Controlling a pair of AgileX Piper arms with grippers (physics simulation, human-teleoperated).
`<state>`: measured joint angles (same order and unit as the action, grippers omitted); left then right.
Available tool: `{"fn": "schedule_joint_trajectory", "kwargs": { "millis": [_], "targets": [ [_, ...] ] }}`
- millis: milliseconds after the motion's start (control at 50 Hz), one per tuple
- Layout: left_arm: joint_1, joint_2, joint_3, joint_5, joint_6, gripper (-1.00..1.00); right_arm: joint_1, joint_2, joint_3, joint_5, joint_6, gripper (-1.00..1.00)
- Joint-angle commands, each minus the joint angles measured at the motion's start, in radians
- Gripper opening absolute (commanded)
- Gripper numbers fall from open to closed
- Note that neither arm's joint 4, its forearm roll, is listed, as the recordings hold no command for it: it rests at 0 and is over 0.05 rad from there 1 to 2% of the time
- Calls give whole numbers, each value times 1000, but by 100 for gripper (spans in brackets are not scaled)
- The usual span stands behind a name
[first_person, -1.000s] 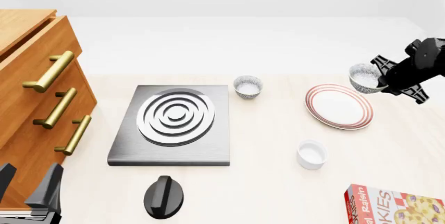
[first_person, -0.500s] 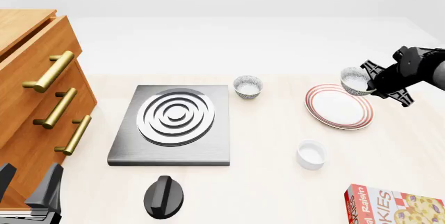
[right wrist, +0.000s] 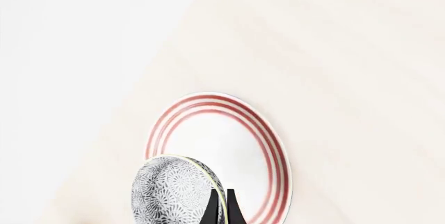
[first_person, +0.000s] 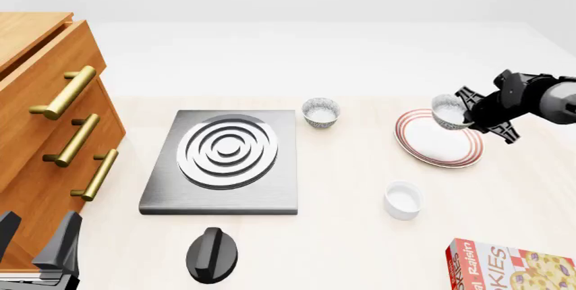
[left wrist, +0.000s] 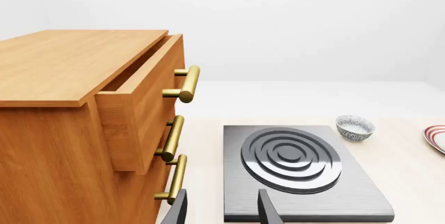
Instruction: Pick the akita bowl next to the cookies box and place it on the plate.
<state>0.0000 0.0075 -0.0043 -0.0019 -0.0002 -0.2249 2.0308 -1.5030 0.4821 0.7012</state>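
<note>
My right gripper is shut on the rim of the akita bowl, a small grey-speckled bowl with a white inside. It holds the bowl tilted just above the far right part of the plate, which is white with red rings. In the right wrist view the bowl hangs over the plate's rim, with the gripper clamped on the bowl's edge. The cookies box lies at the near right corner. My left gripper stands open at the near left, and its view shows nothing between its fingers.
A look-alike bowl stands by the far right corner of the grey stove, and it shows in the left wrist view too. A white ramekin sits near the plate, and a black knob lies nearer. The wooden drawer cabinet fills the left.
My right gripper has carried the bowl leftward and lower, from beyond the plate's right edge to just over the plate. The left arm has not moved.
</note>
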Motion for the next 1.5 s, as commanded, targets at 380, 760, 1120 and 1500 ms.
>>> {"fn": "schedule_joint_trajectory", "kwargs": {
  "millis": [380, 760, 1120, 1500],
  "targets": [
    [0, 0, 0, 0, 0, 100, 6, 93, -24, -58, 0, -100],
    [0, 0, 0, 0, 0, 100, 8, 143, -50, -72, 0, -100],
    [0, 0, 0, 0, 0, 100, 3, 167, -48, -80, -3, -100],
    [0, 0, 0, 0, 0, 100, 0, 133, -21, -79, -9, 100]
  ]
}}
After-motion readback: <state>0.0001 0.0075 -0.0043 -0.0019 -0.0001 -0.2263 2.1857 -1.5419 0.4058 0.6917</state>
